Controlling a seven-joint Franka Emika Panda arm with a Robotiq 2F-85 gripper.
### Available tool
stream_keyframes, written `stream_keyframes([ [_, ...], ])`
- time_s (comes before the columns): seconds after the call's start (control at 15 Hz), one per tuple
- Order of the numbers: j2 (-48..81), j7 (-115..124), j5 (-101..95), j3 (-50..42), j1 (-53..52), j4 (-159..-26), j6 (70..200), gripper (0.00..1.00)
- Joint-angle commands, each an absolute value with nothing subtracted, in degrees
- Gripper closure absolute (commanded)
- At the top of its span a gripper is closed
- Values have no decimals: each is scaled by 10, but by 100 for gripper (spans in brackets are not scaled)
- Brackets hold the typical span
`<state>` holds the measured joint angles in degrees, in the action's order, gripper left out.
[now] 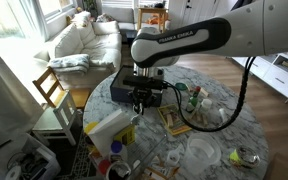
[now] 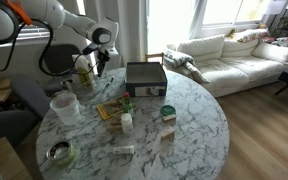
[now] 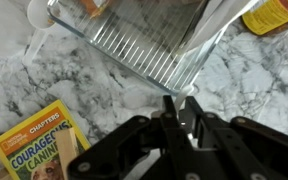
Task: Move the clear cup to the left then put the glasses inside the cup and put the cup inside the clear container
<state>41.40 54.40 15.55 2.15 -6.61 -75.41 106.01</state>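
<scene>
Looks like the glasses grab: gripper [image 3: 177, 118] jaws nearly together, on what I can't tell. Next: lift over to the clear cup [image 2: 64, 106], 7 o'clock of it.

I see a round marble table [image 2: 189, 135] with lots of little things on it. A dark box [image 2: 145, 78] sits near the far edge. A yellow book [image 3: 29, 135] lies flat on the stone, and the word "Courageous" is on its cover. A small white bottle [image 2: 127, 122] stands near it. Past the table is a big white sofa [image 2: 234, 52] with a wooden chair [image 1: 50, 88] near it.
</scene>
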Motion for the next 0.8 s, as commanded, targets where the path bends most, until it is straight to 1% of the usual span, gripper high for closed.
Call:
stream_keyframes([
  [0.0, 417, 548, 142, 12, -73, -734, 1044, 83],
  [0.07, 417, 547, 140, 12, -73, -732, 1044, 86],
  [0.13, 417, 547, 139, 12, -73, -730, 1044, 86],
  [0.2, 417, 546, 137, 12, -72, -729, 1044, 89],
  [0.33, 417, 544, 134, 12, -72, -727, 1044, 93],
  [0.4, 417, 542, 133, 12, -72, -728, 1049, 81],
  [0.47, 416, 537, 132, 12, -71, -731, 1059, 65],
  [0.53, 415, 529, 125, 11, -74, -734, 1074, 65],
  [0.73, 421, 477, 108, 15, -79, -747, 1136, 45],
])
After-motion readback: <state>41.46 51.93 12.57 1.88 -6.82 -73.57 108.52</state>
